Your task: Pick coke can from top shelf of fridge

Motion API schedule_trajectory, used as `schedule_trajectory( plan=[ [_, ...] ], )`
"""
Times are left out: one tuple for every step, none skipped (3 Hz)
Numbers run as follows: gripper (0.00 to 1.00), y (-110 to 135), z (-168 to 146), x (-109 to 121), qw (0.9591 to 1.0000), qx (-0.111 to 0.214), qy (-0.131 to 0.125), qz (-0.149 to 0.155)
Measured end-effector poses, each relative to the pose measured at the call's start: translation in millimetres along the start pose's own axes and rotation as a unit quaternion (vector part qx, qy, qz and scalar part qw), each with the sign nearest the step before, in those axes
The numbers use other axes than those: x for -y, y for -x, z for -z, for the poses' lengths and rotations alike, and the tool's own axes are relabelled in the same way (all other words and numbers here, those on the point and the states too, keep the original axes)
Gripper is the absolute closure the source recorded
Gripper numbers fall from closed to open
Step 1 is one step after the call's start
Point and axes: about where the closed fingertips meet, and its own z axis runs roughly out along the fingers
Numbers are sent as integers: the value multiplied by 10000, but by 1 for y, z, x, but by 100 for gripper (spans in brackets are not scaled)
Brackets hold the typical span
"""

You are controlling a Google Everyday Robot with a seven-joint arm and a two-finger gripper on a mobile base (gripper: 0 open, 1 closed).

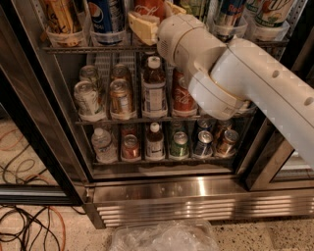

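Fingers (143, 27) astride coke can (149, 7), Pepsi (105, 14) alongside

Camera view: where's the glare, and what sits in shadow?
Camera view: glare streaks the fridge base steel; the arm shades the cans behind it; the gripper at the top shelf, by the coke can, is evenly lit; floor left is dim.

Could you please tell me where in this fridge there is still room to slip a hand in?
The top shelf is packed across its width, with the gripper at the coke can. The lower racks are full too. Free: a narrow strip between the silver can and the left wall of the fridge, and the headroom above those short cans.
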Motion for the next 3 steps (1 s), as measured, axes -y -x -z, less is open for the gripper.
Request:
schedule_trajectory(
  plan=[
    [78, 0, 0, 0, 10000, 0, 0, 0],
    [99, 0, 0, 0, 10000, 0, 0, 0],
    [100, 0, 0, 0, 10000, 1, 2, 0]
  ],
)
